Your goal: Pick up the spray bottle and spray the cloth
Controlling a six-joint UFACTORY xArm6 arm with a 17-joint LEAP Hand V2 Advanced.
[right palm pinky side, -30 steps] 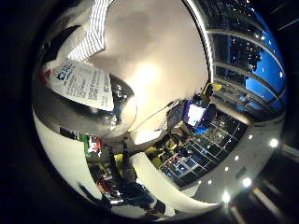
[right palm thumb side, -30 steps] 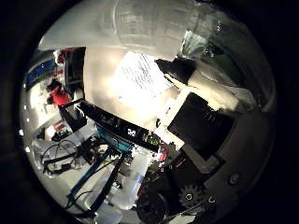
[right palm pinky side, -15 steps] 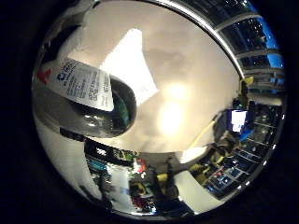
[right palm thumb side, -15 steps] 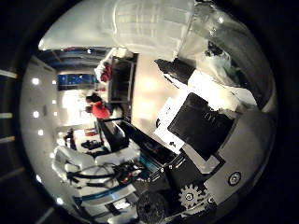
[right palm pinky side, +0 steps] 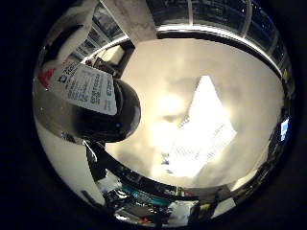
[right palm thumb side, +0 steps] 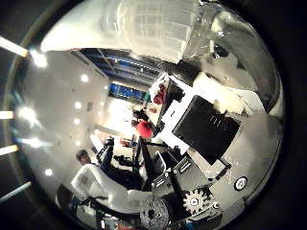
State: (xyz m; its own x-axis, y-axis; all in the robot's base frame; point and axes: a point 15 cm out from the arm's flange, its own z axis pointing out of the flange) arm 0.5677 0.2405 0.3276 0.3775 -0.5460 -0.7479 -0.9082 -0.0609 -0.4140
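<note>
The spray bottle (right palm pinky side: 86, 91) fills one side of the little finger side palm view, close to the palm, with a white printed label and a dark rounded body. Its clear ribbed plastic (right palm thumb side: 158, 29) also shows in the thumb side palm view, tight against the palm. My right hand (right palm thumb side: 206, 125) shows there as black and white fingers curled against the bottle. The white cloth (right palm pinky side: 201, 129) lies flat on the tan table (right palm pinky side: 163, 72), well away from the bottle.
Past the table's edge there are desks and equipment (right palm pinky side: 153, 196). Windows (right palm pinky side: 206, 14) run along the far side. The thumb side palm view looks out at a ceiling with lights (right palm thumb side: 43, 115) and the room beyond.
Both views have swung, so the hand has turned with the bottle fixed against the palm. The cloth now shows out in the open, and the thumb side view looks more at the ceiling.
</note>
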